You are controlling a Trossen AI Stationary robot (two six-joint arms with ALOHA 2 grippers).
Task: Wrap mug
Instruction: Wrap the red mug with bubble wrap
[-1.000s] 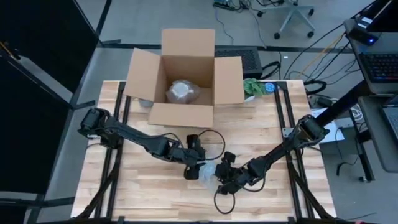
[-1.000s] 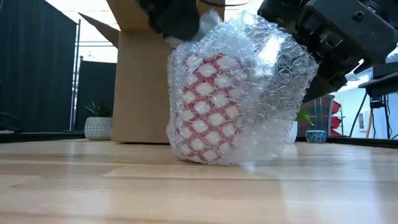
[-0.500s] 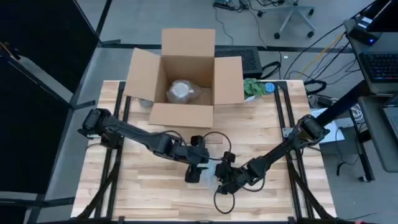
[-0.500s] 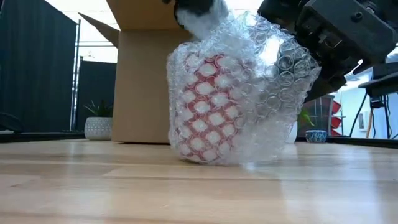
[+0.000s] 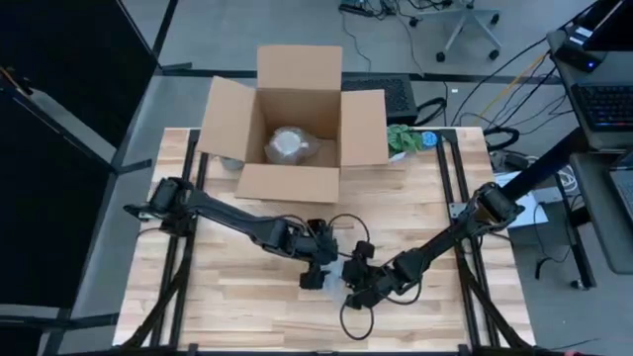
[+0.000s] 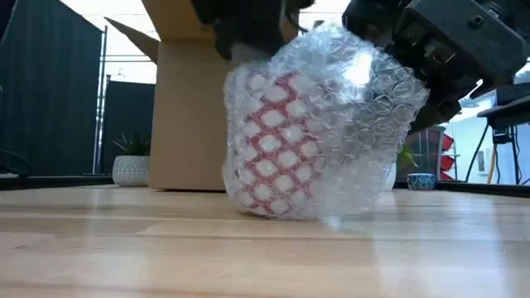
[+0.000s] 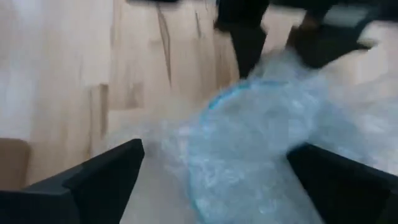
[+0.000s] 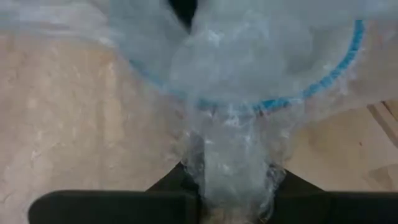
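Low view: mug (image 6: 277,141) upright under bubble wrap (image 6: 356,124), toward near edge of tabletop (image 5: 227,287), about midway along. Right gripper (image 8: 230,186) pinching gathered wrap beside mug; left gripper (image 7: 214,186) spread wide above rim. Mid-wrap, loose top still needs tucking in.

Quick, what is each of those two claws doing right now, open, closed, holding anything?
Left gripper: open, fingers spread either side of the bubble-wrapped mug, above it.
Right gripper: shut on a fold of the bubble wrap.
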